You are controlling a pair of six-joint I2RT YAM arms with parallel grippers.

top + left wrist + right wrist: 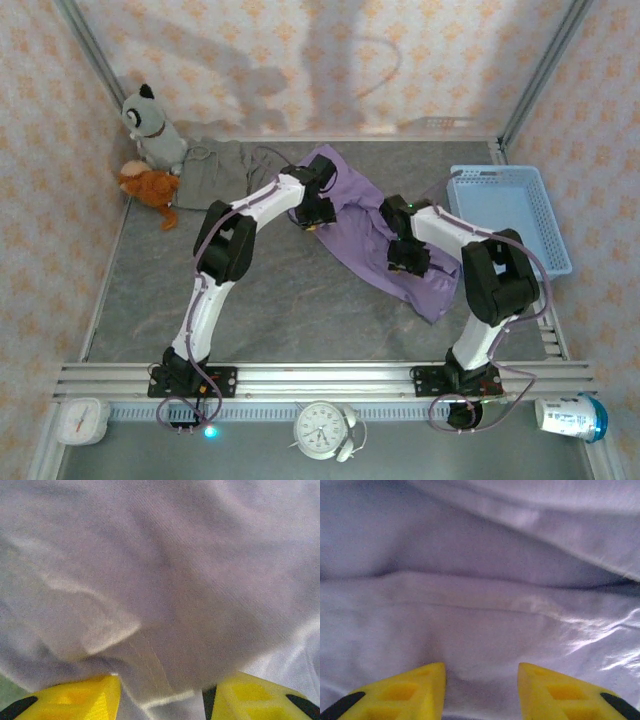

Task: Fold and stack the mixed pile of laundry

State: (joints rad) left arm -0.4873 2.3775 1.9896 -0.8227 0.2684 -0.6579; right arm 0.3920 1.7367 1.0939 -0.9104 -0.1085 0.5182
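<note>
Grey surface: lavender garment, crumpled, at centre, with the left gripper on its far-left part and the right gripper on its middle; taupe garment at back left; grey plush and orange plush beside it; blue basket at right.

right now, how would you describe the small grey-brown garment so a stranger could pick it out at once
Look to the far left corner of the table, where a grey plush toy and an orange plush toy sit. The small garment lies just right of them. It is dull grey-brown, unlike the much larger purple garment mid-table.
</note>
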